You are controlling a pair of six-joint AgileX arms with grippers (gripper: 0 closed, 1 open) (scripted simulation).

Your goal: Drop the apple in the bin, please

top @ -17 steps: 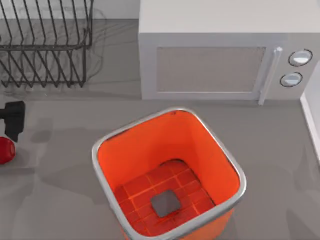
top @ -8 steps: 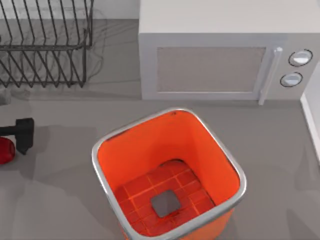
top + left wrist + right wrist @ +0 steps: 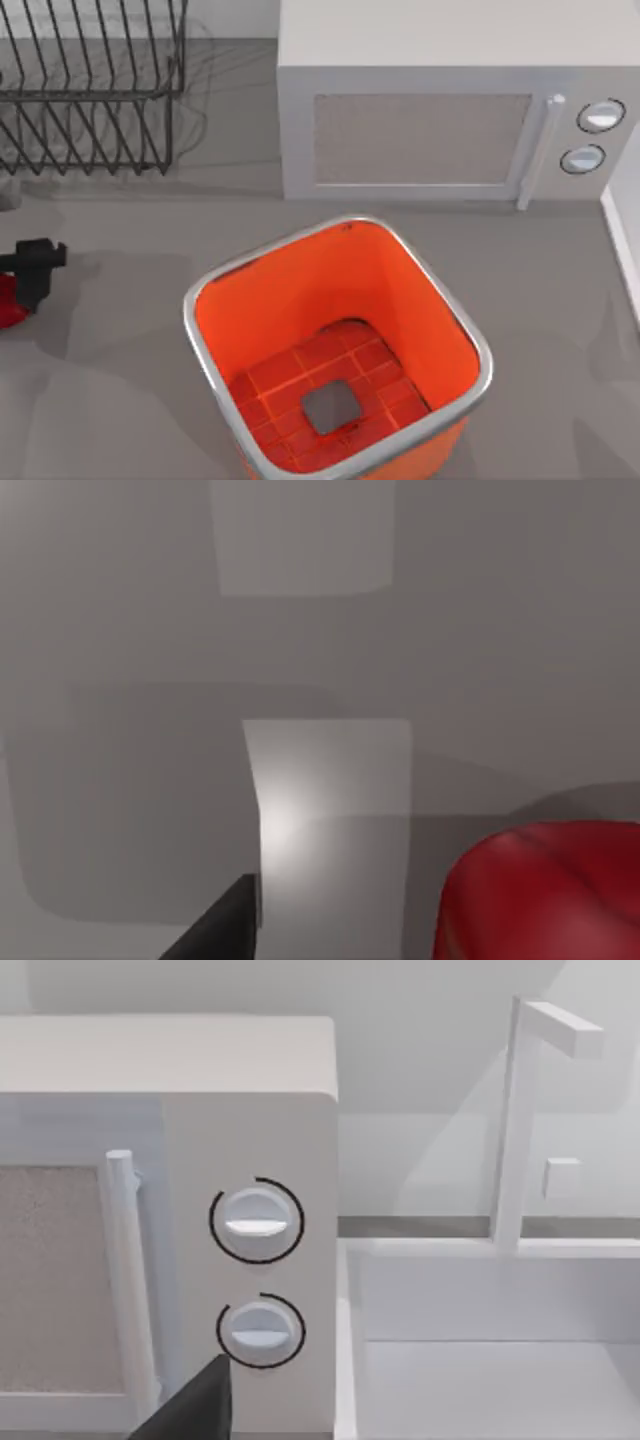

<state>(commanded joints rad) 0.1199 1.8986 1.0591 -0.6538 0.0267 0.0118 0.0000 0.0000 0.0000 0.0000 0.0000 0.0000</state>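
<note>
The apple is small, glossy and red, lying on the grey counter at the far left edge of the top view. My left gripper is a black shape just right of the apple, overlapping its upper right side. In the left wrist view the apple sits close by, with a dark part of that gripper beside it and a gap between them. The bin is large, orange and silver-rimmed, standing open at the front centre, well right of the apple. A dark tip of my right gripper shows facing the microwave's knobs.
A white microwave stands behind the bin. A black wire rack fills the back left corner, just behind the apple's area. A white sink with a tap sits at the microwave's right. Bare counter lies between apple and bin.
My left gripper came forward and to the right, then edged back left until it overlaps the apple. The apple and bin have not moved.
</note>
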